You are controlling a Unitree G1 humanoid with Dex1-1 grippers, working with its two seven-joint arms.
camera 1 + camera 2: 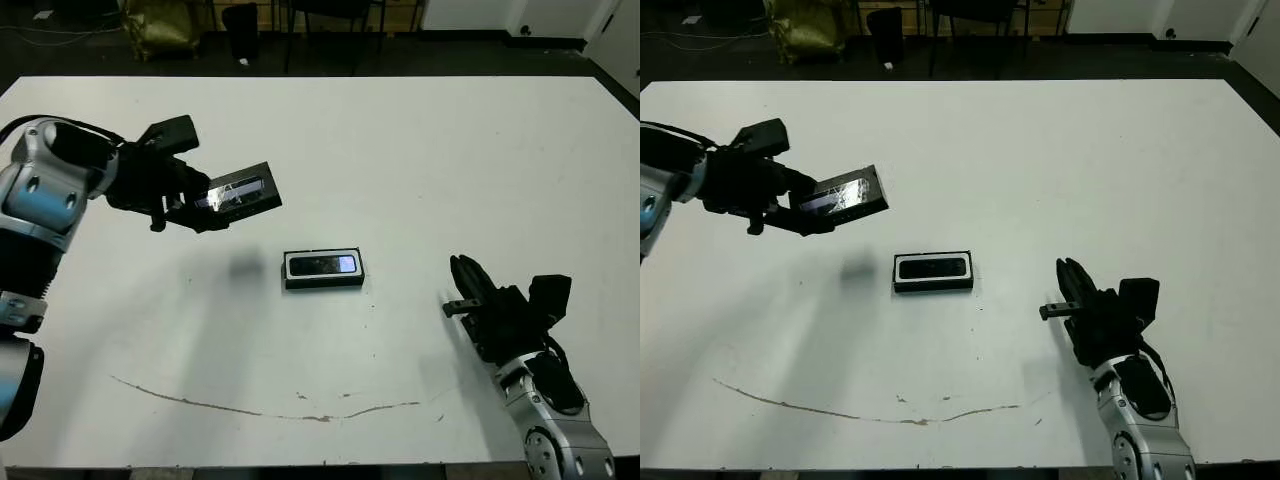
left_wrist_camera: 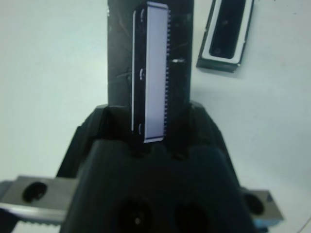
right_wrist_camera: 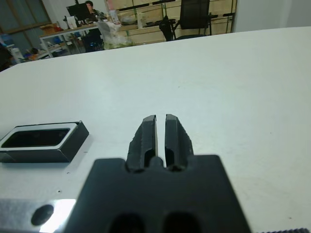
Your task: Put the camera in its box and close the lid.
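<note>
Left gripper raised over table's left half, fingers pinching lid by one end, lid tilted, glossy strip up. Box lies flat mid-table, white lining framing camera seated inside; box sits nearer table's front and to right of held lid, well apart. Right gripper low near table's right front, fingers pressed together, nothing between them, box off to its left.
</note>
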